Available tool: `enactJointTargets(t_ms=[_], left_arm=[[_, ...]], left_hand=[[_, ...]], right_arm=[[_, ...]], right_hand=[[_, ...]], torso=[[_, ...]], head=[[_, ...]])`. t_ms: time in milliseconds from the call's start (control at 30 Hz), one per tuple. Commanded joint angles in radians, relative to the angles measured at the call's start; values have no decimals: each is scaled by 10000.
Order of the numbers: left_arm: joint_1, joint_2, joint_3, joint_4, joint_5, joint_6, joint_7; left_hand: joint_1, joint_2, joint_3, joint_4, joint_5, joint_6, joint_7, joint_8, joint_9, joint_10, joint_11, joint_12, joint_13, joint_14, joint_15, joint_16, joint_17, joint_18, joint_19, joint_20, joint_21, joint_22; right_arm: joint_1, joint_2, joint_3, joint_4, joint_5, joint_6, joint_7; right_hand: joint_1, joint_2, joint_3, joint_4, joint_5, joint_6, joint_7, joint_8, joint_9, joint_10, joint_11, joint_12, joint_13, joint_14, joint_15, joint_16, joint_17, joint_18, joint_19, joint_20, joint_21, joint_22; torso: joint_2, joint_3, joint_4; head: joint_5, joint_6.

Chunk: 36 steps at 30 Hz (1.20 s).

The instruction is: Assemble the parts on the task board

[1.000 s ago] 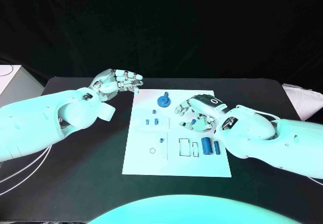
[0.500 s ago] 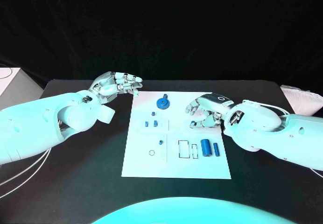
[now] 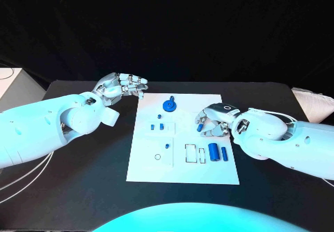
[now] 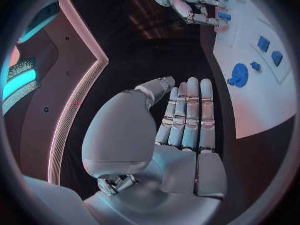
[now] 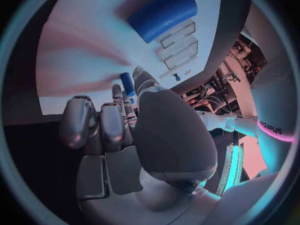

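Observation:
The white task board (image 3: 182,166) lies in the middle of the black table. My right hand (image 3: 214,120) hovers over the board's right side and reaches for a small blue peg (image 3: 200,128) (image 5: 127,83) on the board. Two blue cylinders (image 3: 213,151) (image 5: 162,14) lie just in front of that hand, beside empty rectangular slots (image 3: 190,152). A blue gear-like part (image 3: 169,105) (image 4: 239,75) sits near the board's far edge, with small blue pieces (image 3: 157,126) further in. My left hand (image 3: 122,86) (image 4: 185,120) floats off the board's far left corner, fingers extended and holding nothing.
A white box (image 3: 8,81) stands at the table's far left edge, and a pale object (image 3: 311,104) lies at its right edge. Bare black table (image 3: 83,179) stretches on both sides of the board.
My right hand has shifted a little to the right across the board, with the small blue peg still in its place. The left hand has hardly moved.

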Motion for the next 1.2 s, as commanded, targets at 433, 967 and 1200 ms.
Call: enactJointTargets(t_ms=[433, 967, 1200], left_arm=[[3, 4, 6, 5, 99, 169, 5], [3, 3, 6, -13, 102, 196, -41], [2, 13, 5, -57, 102, 190, -56]], left_hand=[[-53, 126, -58, 79, 8, 16, 70, -50, -24, 3, 58, -47, -14, 62, 23, -66, 25, 21, -1, 35, -66, 0], [-42, 143, -48, 79, 14, 17, 64, -51, -29, 4, 51, -57, -13, 64, 18, -78, 33, 27, 2, 35, -79, -6], [-9, 157, -33, 61, 18, 20, 60, -50, -33, 9, 46, -62, -12, 65, 10, -89, 39, 33, 8, 32, -83, -6]], right_arm=[[-113, 126, -5, 17, -249, -859, -142], [-140, 122, -4, 81, 85, -1233, -411], [-94, -67, 24, 465, 427, -1701, -406]], right_hand=[[-3, -16, 2176, 218, -644, 1021, -55, 331, -61, 1329, -130, -205, -31, 93, -138, 316, 336, -179, 378, -82, 867, 799], [138, -86, 4150, -729, -497, 1762, -300, 1033, 493, 2742, -458, -446, 242, 162, -423, 573, 627, -360, 635, -337, 1726, 1592], [-207, -205, 4646, -1060, -495, 1678, -309, 1193, 747, 2877, -477, -607, 362, 173, -435, 614, 664, -374, 644, -354, 1796, 1676]], torso=[[1, 9, 0], [-7, 9, -2], [-20, 10, -4]], head=[[-39, -18], [-70, -8], [-74, 25]])
